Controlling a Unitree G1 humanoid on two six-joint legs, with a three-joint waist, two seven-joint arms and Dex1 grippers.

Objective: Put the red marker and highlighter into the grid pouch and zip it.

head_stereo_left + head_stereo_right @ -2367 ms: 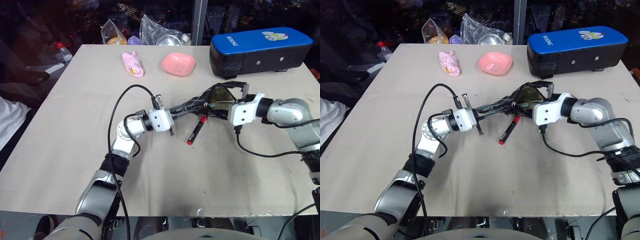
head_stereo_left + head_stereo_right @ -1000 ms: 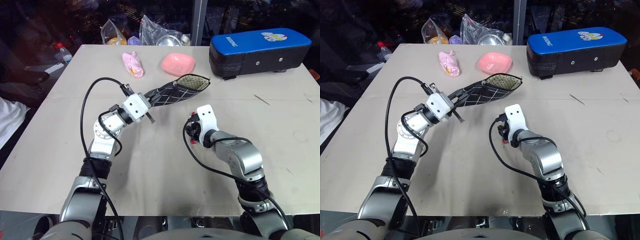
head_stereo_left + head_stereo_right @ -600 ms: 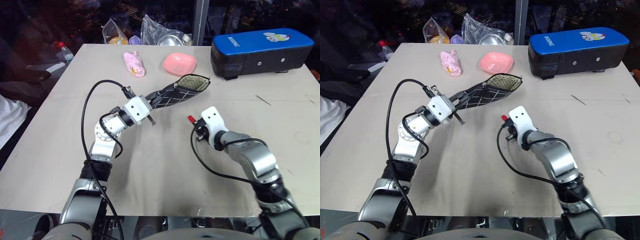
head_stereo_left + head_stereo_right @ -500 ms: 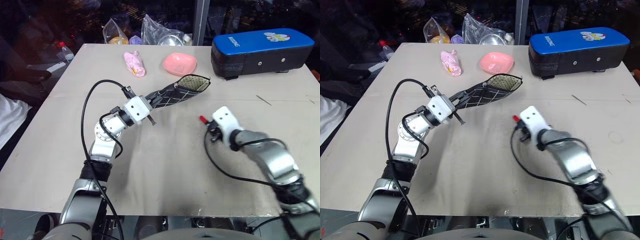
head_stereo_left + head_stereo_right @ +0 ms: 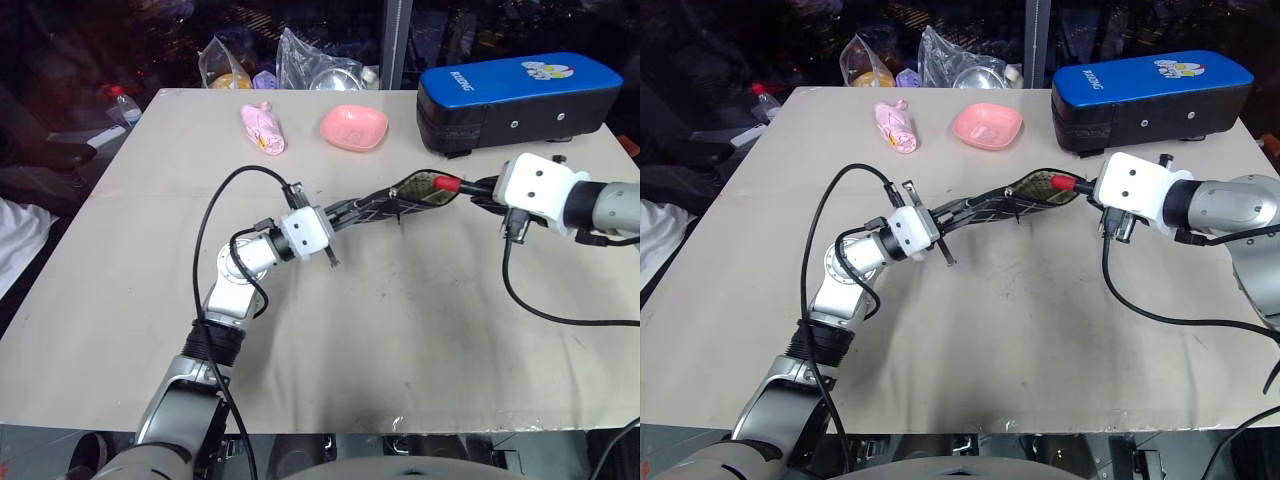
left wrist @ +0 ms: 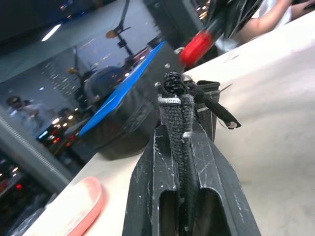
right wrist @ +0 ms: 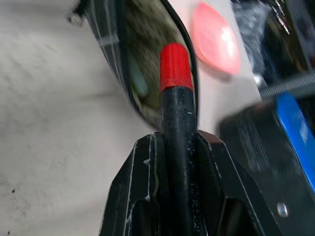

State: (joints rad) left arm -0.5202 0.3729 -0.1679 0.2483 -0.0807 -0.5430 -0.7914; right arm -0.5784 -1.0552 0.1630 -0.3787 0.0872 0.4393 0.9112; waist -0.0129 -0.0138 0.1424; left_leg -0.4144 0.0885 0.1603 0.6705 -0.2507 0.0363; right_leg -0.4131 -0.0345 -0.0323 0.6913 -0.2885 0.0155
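Red marker [image 7: 175, 98] clamped in right pincer [image 7: 172, 142], cap at grid pouch [image 5: 385, 205] mouth.

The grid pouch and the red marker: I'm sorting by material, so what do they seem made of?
The grid pouch looks like matte woven black fabric with white grid lines and a beige dotted lining. The red marker looks like plastic, its black barrel scuffed and its red cap smooth.

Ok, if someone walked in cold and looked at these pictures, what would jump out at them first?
Probably the red marker clamped in the right gripper, its red cap poised at the open mouth of the grid pouch at mid-table. The left gripper pinches the pouch's other end, holding it up off the table. Behind them, a big blue-and-black case sits at the far right edge, with a pink dish to its left.
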